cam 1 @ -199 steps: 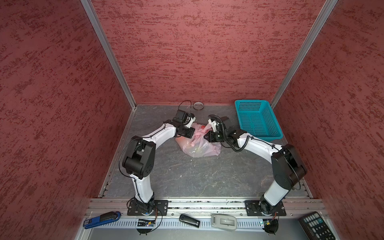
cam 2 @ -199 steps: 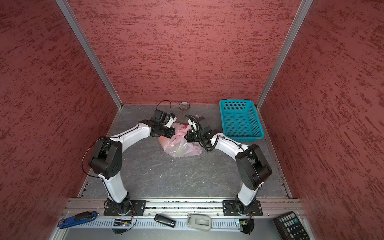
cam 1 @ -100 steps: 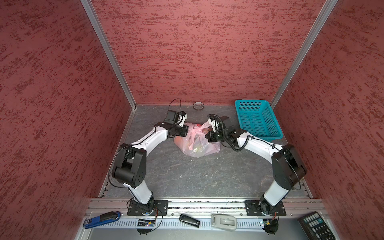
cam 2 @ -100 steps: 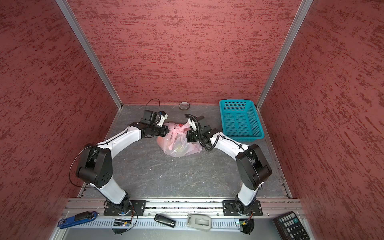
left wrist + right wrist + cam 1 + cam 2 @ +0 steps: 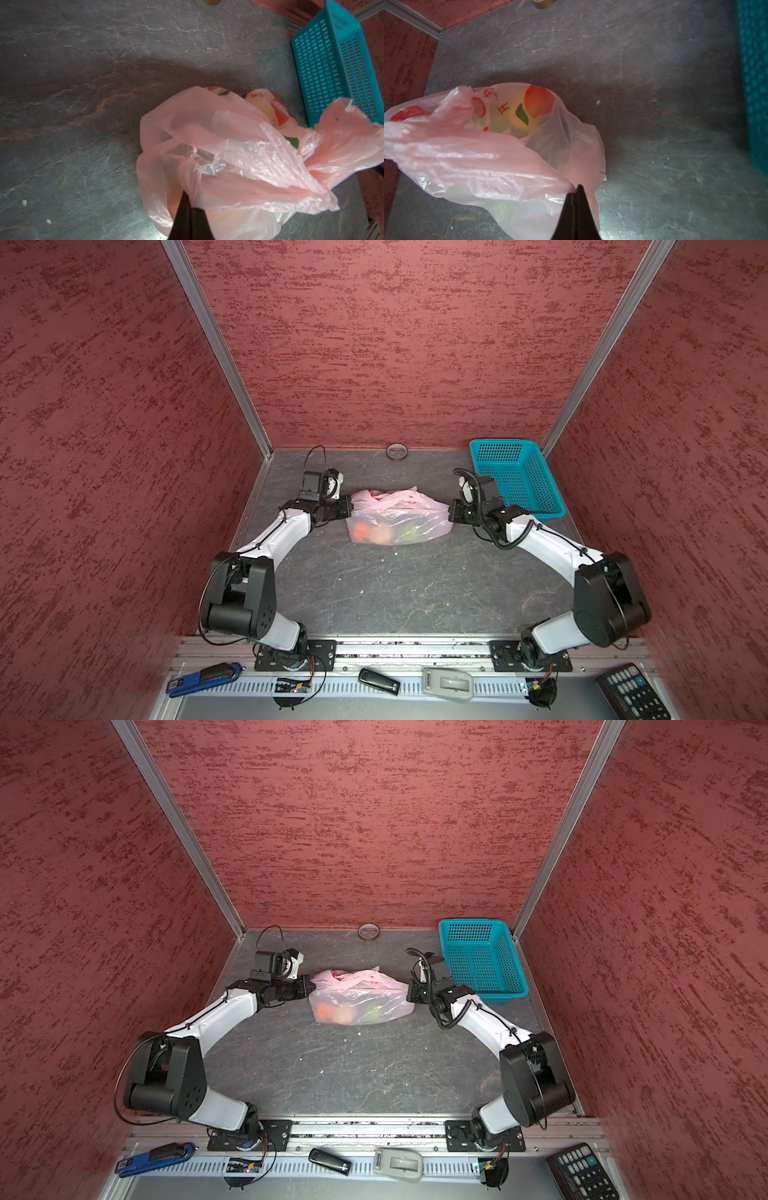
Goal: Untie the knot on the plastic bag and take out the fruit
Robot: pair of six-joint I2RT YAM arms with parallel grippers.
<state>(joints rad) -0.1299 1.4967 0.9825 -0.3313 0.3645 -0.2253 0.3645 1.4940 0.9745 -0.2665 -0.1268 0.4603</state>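
The plastic bag [image 5: 399, 518] lies on the dark stone-patterned table [image 5: 395, 593], toward the back and about midway between the two arms, stretched out sideways between them. The left gripper [image 5: 348, 508] meets the bag's left end, and the left wrist view shows its black fingers [image 5: 187, 216] pressed together with a fold of pink film pinched between them. The right gripper [image 5: 451, 512] meets the opposite end; its wrist view likewise shows the fingers [image 5: 577, 207] closed tight on a gathered edge of the plastic. Both grippers are held well above the table, with the bag's body sagging between them. The fruit [image 5: 380, 534] rests inside, along the bag's near side, seen through the film as orange, beige and green lumps. Loose pink handle strips [image 5: 395, 495] lie crumpled along the top of the bag, between the two grippers. A teal basket [image 5: 519, 477] stands just behind the right gripper, apart from the bag, and a roll of tape [image 5: 397, 451] lies by the back wall.
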